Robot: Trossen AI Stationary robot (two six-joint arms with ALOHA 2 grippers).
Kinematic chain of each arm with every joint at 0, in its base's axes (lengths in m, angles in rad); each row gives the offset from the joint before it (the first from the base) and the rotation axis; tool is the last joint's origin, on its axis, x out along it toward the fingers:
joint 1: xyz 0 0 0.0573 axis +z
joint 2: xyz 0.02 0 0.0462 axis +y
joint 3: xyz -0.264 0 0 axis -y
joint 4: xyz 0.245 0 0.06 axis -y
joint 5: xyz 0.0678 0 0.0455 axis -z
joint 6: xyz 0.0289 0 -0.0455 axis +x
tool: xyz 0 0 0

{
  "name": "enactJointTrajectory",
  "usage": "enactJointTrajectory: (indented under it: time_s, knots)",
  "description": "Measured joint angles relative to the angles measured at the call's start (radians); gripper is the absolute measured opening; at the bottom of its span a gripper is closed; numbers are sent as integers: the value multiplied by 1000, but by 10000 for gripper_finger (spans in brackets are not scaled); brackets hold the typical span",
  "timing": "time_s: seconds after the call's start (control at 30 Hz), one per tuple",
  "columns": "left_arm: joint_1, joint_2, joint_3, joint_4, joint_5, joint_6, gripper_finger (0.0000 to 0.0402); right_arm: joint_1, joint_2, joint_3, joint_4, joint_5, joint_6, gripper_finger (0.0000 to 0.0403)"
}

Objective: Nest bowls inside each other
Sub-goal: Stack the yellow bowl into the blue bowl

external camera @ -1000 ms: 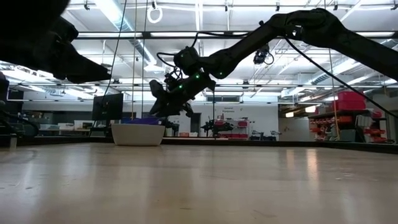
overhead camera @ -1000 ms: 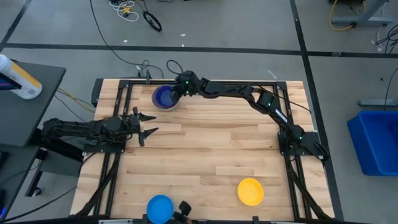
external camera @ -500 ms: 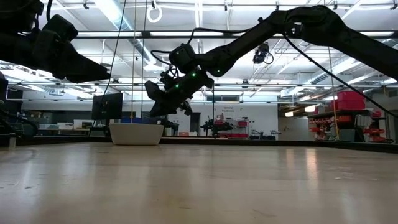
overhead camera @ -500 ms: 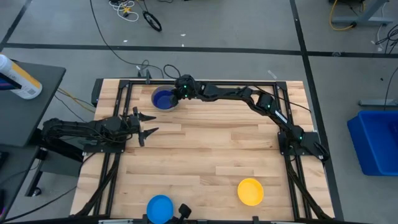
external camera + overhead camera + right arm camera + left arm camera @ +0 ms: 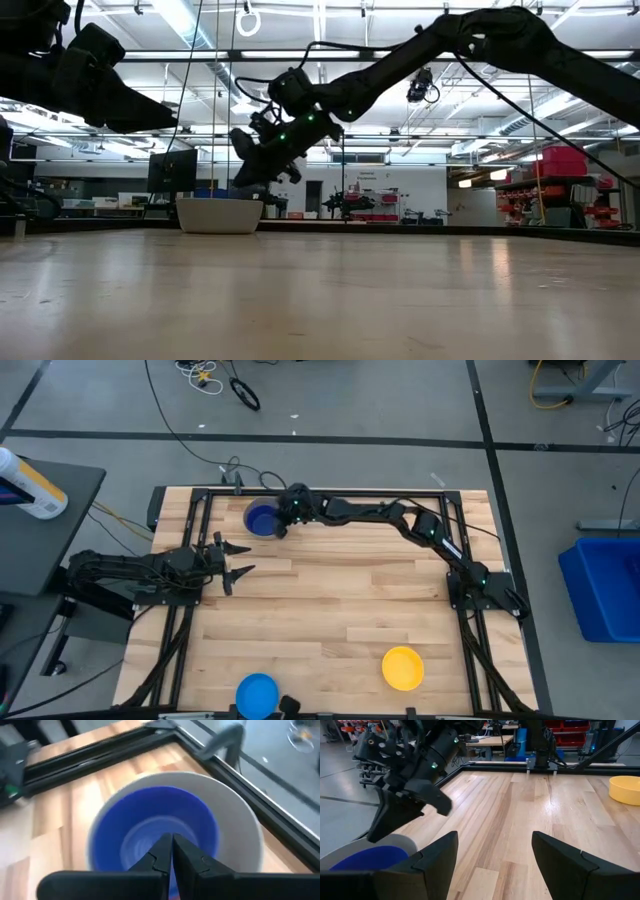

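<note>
Right gripper (image 5: 281, 523) of mine sits at the far edge of the table (image 5: 340, 610) in the high view, over the right rim of the grey bowl (image 5: 249, 512) with the dark blue bowl (image 5: 262, 519) nested in it. My left gripper (image 5: 236, 559) waits with fingers spread near the table's left side, well apart from that stack. The yellow bowl (image 5: 403, 667) lies toward the near right, and the light blue bowl (image 5: 257, 694) rests at the near edge.

From the low view, my right gripper (image 5: 243, 172) hangs tilted just above the grey bowl (image 5: 220, 215); I cannot tell whether it touches the rim.

Through the left wrist view, my own two fingers (image 5: 435, 857) stand wide apart with bare wood between them. My right gripper (image 5: 395, 815) reaches down over the stack, where a patch of dark blue (image 5: 367, 857) shows inside the grey wall (image 5: 395, 841). The yellow bowl (image 5: 625, 789) sits far off.

Through the right wrist view, my fingers (image 5: 172, 852) are pressed together with nothing between them, poised over the dark blue bowl (image 5: 150, 827) inside the grey one (image 5: 240, 825).
</note>
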Motion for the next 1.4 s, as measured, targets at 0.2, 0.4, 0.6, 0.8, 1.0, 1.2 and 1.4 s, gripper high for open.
enactJointTrajectory:
  time_s: [0.2,0.4,0.6,0.8,1.0,1.2,1.4]
  knots:
    - [0,0,0,-8,10,-8,261,55,-54,0,37,-83,-107,19]
    - [0,0,0,-33,36,-23,261,166,-174,-34,37,-130,-213,19]
    - [0,0,2,-40,37,-34,261,297,-337,-225,104,-131,-253,19]
    - [0,-1,2,-46,38,-40,261,399,-552,-626,339,-124,-168,18]
    - [0,0,2,-40,48,-42,261,473,-803,-995,327,-22,14,31]
    - [0,0,-2,-15,45,-30,261,542,-1018,-1232,209,1,136,91]
    - [0,0,-2,-14,24,-17,261,581,-1201,-1279,-202,-1,361,166]
